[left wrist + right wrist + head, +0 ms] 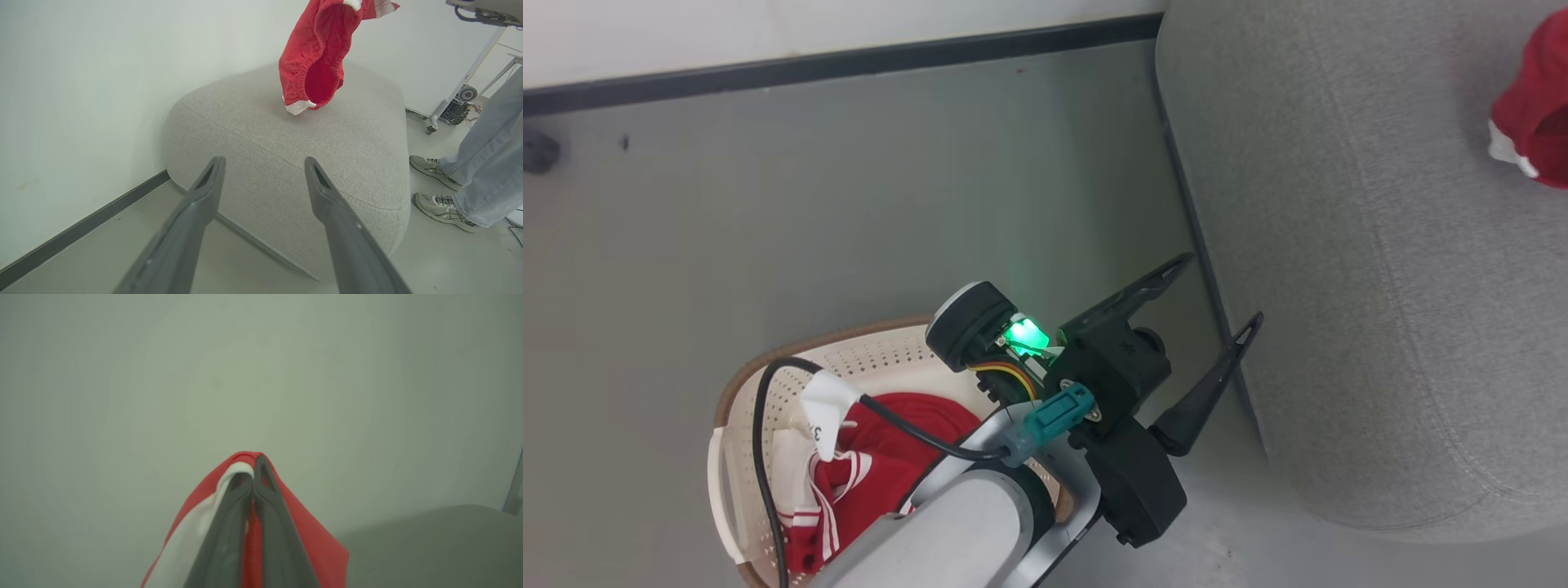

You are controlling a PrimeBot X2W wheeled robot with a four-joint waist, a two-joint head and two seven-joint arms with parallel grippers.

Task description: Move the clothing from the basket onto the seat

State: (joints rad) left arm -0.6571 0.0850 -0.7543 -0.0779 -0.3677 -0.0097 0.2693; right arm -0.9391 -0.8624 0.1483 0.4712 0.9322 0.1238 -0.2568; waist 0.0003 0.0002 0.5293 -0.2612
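garment up over seat, pile waiting in basket

right claw: fingers pressed together on a fold of the red garment, with a white strip on one side of the pinch. the cloth drops away under the tips. plain wall ahead.

left claw: spread wide, nothing in it. it hangs over the floor, just short of the seat's near edge, tips aimed at the seat. the garment hangs beyond the tips, above the far part of the seat top. a person stands by the seat, off to one side of this claw's line; legs and shoes visible.

progress (my read): about midway. one piece is lifted across and sits over the seat but is not yet let go. the red-and-white pile lies in the basket behind the left claw, partly under its forearm. cannot tell how many pieces are in it. left to do: lower and release this piece, then go back for the pile.

lie of the cloth: the held garment's long axis runs at a slant, from upper right to lower left in the left wrist view, pinched end at the top, white-trimmed corner lowest. that corner is at the seat top or just above it; cannot tell if it touches. its gathered opening faces the left claw. the pile is crumpled, with no clear axis.
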